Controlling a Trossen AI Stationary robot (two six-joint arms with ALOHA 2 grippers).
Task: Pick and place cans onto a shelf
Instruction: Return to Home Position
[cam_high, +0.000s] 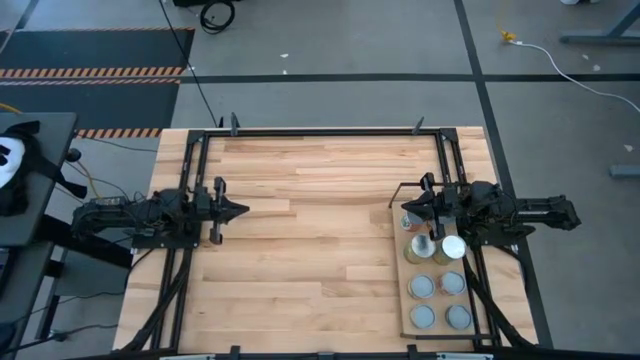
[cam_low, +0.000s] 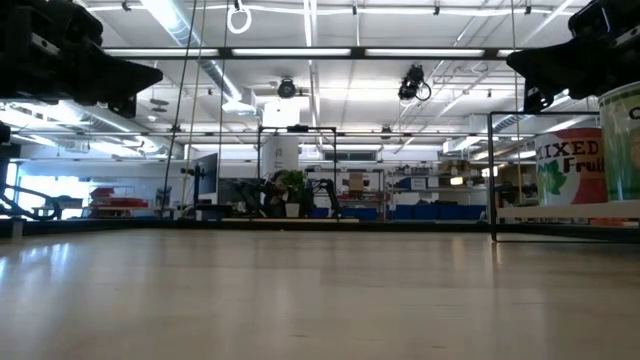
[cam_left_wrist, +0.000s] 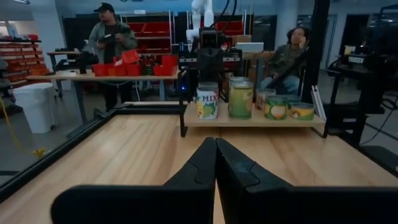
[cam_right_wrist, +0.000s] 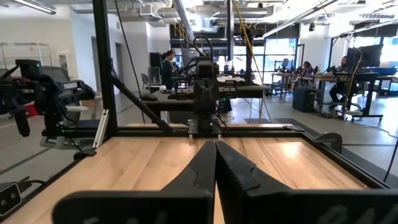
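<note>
Left gripper (cam_high: 243, 210): mid-left of high view, fingers pressed together, nothing held. Right gripper (cam_high: 395, 207): mid-right, fingers also pressed together, nothing held, near the shelf's (cam_high: 438, 302) upper end. Cans (cam_high: 421, 287): upright in paired rows on shelf, lower right of frame.

A pale planked wooden desk (cam_high: 320, 200) is filling the middle of the high view. Orange-and-black striped floor tape (cam_high: 95, 72) is running along the upper left; a thin white cable (cam_high: 570, 62) is trailing across the upper right. Beyond the desk, a person in a dark cap (cam_left_wrist: 112, 43) is standing by red plastic bins (cam_left_wrist: 146, 65).
</note>
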